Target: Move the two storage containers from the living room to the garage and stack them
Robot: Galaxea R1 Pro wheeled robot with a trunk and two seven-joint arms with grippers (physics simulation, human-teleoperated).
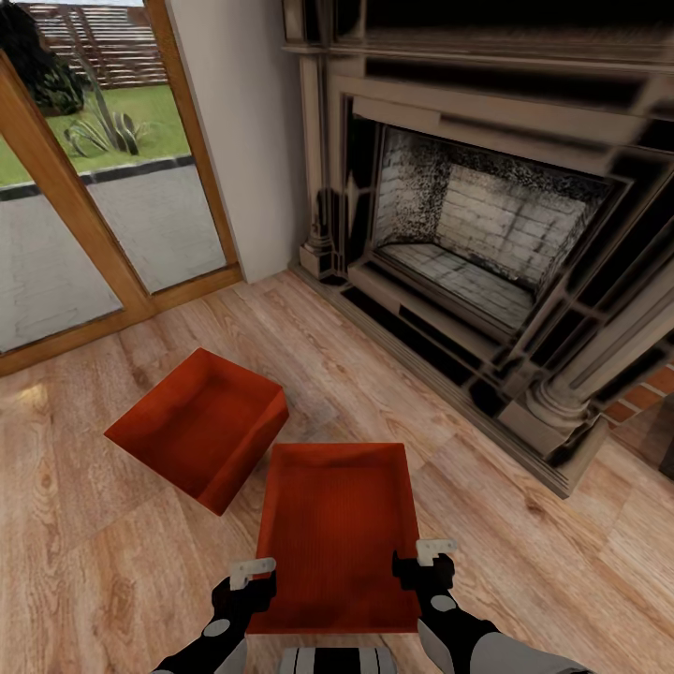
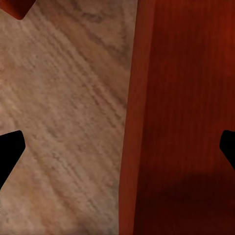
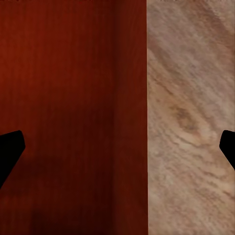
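Two red-orange storage containers lie on the light wood floor of the living room. In the head view the nearer container [image 1: 337,534] sits right in front of me, and the other one [image 1: 201,426] rests tilted to its left. My left gripper [image 1: 255,576] is open and straddles the near container's left wall [image 2: 128,147]. My right gripper [image 1: 423,560] is open and straddles its right wall [image 3: 132,122]. In both wrist views the dark fingertips [image 2: 10,149] [image 3: 10,149] stand well apart from the wall. A corner of the second container [image 2: 17,6] shows in the left wrist view.
A dark ornate fireplace [image 1: 487,234] with a raised hearth edge stands ahead and to the right, with red brick [image 1: 646,393] beside it. Wood-framed glass doors [image 1: 84,215] close off the left. Bare plank floor [image 1: 524,562] lies to the right of the near container.
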